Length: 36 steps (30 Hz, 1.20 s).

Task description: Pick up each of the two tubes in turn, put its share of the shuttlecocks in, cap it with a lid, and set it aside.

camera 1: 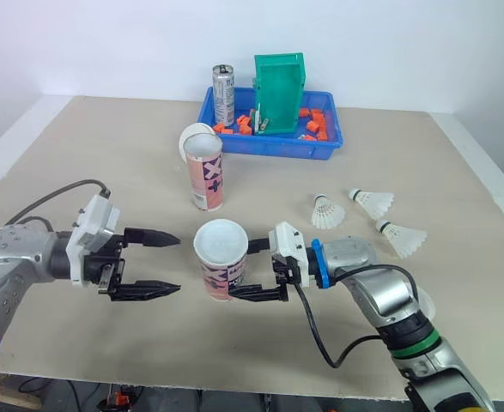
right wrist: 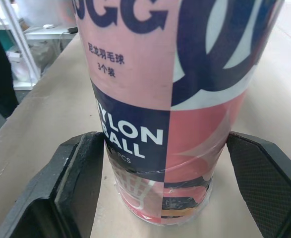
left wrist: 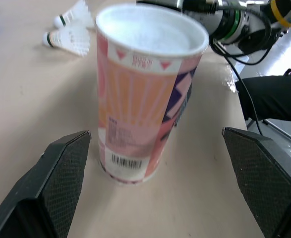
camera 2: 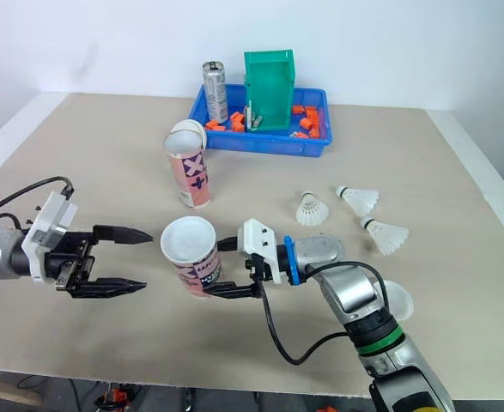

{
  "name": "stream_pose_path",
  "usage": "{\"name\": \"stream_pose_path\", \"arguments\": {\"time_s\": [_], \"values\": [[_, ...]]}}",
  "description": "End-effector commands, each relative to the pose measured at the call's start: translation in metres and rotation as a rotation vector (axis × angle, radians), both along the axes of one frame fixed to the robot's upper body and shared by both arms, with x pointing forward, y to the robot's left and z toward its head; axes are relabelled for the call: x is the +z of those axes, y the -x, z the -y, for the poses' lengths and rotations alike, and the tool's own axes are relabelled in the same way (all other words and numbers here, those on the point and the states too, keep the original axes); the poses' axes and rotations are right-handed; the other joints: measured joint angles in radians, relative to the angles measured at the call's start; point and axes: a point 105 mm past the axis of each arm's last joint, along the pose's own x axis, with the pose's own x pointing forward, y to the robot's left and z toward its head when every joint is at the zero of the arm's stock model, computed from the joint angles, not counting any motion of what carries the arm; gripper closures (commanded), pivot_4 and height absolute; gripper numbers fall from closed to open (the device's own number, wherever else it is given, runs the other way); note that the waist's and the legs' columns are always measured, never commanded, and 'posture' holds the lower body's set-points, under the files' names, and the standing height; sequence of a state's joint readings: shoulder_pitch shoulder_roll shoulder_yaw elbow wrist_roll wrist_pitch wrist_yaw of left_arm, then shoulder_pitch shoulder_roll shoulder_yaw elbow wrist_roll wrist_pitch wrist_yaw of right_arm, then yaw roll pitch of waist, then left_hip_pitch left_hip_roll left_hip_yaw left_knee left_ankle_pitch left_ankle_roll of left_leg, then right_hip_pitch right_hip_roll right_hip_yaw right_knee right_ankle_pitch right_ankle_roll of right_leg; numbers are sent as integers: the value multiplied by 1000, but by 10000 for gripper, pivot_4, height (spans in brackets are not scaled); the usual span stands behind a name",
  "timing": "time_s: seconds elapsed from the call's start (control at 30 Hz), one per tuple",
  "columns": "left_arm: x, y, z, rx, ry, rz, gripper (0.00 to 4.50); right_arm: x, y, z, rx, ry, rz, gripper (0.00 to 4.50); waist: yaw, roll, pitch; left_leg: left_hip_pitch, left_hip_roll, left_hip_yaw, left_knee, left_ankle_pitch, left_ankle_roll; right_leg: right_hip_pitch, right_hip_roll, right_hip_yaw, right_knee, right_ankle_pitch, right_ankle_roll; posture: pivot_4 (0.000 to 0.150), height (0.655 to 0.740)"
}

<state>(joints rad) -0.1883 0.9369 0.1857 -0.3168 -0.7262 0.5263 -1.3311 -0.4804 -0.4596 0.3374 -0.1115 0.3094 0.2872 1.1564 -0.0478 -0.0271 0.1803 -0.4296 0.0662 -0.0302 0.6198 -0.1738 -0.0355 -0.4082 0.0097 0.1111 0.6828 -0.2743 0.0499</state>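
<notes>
A pink tube (camera 1: 220,262) with a white lid on top stands near the table's front. My right gripper (camera 1: 245,270) is closing on it from the right, its fingers (right wrist: 81,178) at both sides low on the tube (right wrist: 160,124). My left gripper (camera 1: 161,264) hangs open just left of this tube, not touching it; the left wrist view shows the tube (left wrist: 145,99) centred between those spread fingers (left wrist: 61,178). A second pink tube (camera 1: 205,176) stands upright farther back, a white lid (camera 1: 195,136) lying on the table behind it. Three shuttlecocks (camera 1: 326,212) (camera 1: 373,201) (camera 1: 403,237) lie to the right.
At the back stands a blue tray (camera 1: 269,148) holding a green bin (camera 1: 279,93), a metal can (camera 1: 223,94) and several orange pieces. A white round piece (camera 2: 397,300) lies partly hidden behind my right forearm. The table's front edge is close below both arms.
</notes>
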Motion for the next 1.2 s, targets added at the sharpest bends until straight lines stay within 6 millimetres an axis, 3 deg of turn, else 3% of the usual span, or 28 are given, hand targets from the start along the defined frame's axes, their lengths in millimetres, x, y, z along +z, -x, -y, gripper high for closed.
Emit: {"name": "stream_pose_path", "arguments": {"time_s": [0.03,0.13,0.43,0.53,0.67,0.73,0.83,0.9,1.07,1.2], "values": [[8,2,-4,12,-22,62,0,8,1,-2,29,-16,28,14082,0,0,0,0,0,0,0,0,0,0,0,0,0,0,0,1500,7362],[7,2,-3,13,-16,64,0,12,-1,1,8,-24,30,23898,0,0,0,0,0,0,0,0,0,0,0,0,0,0,0,1500,7362],[5,-3,2,-9,0,72,0,31,-8,24,-80,-50,63,23898,1,0,0,0,0,0,0,0,-1,0,0,0,0,0,0,1500,7362],[4,-7,6,-26,4,81,0,55,-23,53,-231,-100,118,23898,1,0,0,0,0,0,0,0,-1,0,0,0,0,0,0,1500,7362],[5,-13,14,-46,29,108,0,87,-49,106,-501,-167,206,23898,3,0,0,-1,-1,0,1,0,-1,0,-1,0,0,1,1,1500,7362],[11,-20,23,-51,88,136,0,106,-68,150,-718,-229,237,23898,3,0,0,-1,-1,0,1,0,-1,1,-1,0,0,1,1,1500,7362],[20,-29,43,-66,184,177,0,122,-78,220,-1001,-285,253,23898,7,1,0,-1,-2,0,2,1,-1,1,-1,1,0,2,3,1500,7362],[21,-34,56,-76,231,197,0,123,-79,261,-1177,-287,253,23898,10,1,0,-1,-2,0,3,1,0,2,-1,1,-1,3,2,1500,7362],[18,-52,93,-74,307,234,0,113,-65,340,-1499,-246,243,23898,3,2,0,-1,-4,1,2,0,1,2,-1,3,-1,5,-1,1500,7362],[8,-66,117,-74,310,235,0,97,-48,379,-1647,-217,200,23898,3,4,-1,-1,-5,2,2,0,1,2,-2,5,-1,5,-1,1500,7362]]}}
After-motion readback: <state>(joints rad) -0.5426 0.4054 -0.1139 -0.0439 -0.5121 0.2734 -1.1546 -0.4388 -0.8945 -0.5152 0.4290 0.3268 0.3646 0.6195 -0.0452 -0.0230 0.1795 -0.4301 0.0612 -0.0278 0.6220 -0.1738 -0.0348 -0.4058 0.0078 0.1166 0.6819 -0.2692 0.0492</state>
